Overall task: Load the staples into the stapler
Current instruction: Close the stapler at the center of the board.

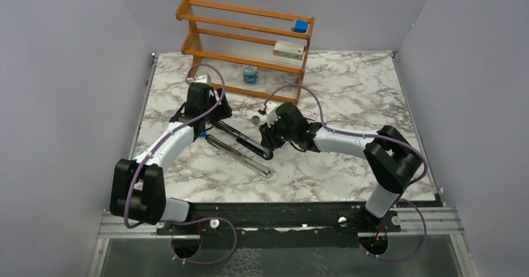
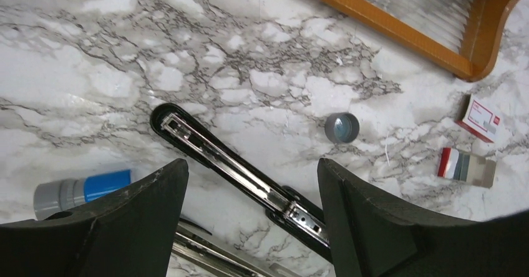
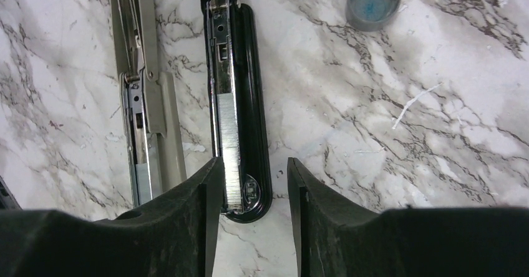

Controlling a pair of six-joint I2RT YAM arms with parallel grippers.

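On the top camera I see two staplers (image 1: 243, 158) lying swung open side by side on the marble table (image 1: 349, 165). The black one's hinge is between the grippers and the right gripper (image 1: 269, 145) is over the free tip of the farther bar. I take the wide-open lay as a way to keep the channel exposed.

On my left wrist camera the fingers are spread wide and empty. The black bar with its silver channel runs slantwise below the gap, well placed, I think, for steadying the end of the opened arm. A glue stick (image 2: 81, 189) lies beside it, with a grey cap (image 2: 342, 127) and a red-and-white box (image 2: 480, 118) farther off.

On my right wrist camera the fingers are parted, pinching nothing, above the bar's rounded end. The staples (image 3: 228, 146), a ribbed silvery strip, lie along the channel and look seated, so I judge that only folding the stapler shut remains
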